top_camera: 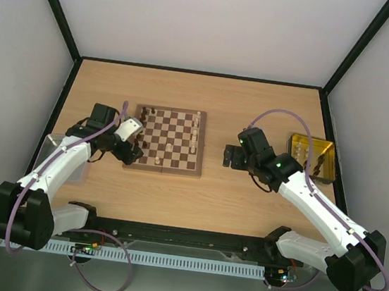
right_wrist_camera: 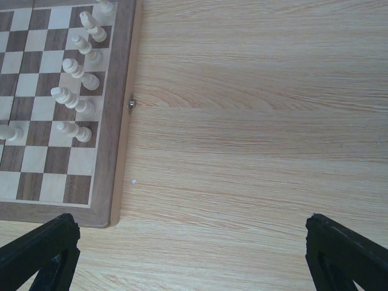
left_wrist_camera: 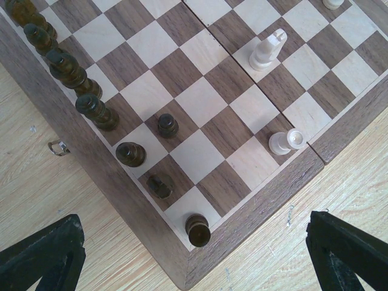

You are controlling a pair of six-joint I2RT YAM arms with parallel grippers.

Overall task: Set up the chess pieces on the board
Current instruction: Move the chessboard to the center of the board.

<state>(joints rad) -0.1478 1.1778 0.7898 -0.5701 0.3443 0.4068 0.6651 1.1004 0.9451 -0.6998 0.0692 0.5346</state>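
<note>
The board [top_camera: 163, 168] lies at the table's middle left. Dark pieces [top_camera: 145, 116] stand along its left edge and cream pieces [top_camera: 195, 135] along its right edge. In the left wrist view the dark row [left_wrist_camera: 97, 112] runs down the board's rim [left_wrist_camera: 121, 200] to a dark piece [left_wrist_camera: 198, 230] on the corner square. One cream piece [left_wrist_camera: 267, 51] stands mid-board and another [left_wrist_camera: 285, 141] stands nearer the edge. My left gripper [left_wrist_camera: 194, 221] hangs open and empty over that corner [top_camera: 131, 153]. My right gripper [top_camera: 230, 155] is open and empty over bare table right of the board [right_wrist_camera: 191, 221], beside the cream row [right_wrist_camera: 82, 66].
A yellow translucent tray [top_camera: 311, 158] holding a few cream and dark pieces stands at the right, behind my right arm. A clear container [top_camera: 55, 150] sits at the left table edge. Black frame posts and white walls bound the table. The board's small metal clasp [right_wrist_camera: 131, 103] faces the right gripper.
</note>
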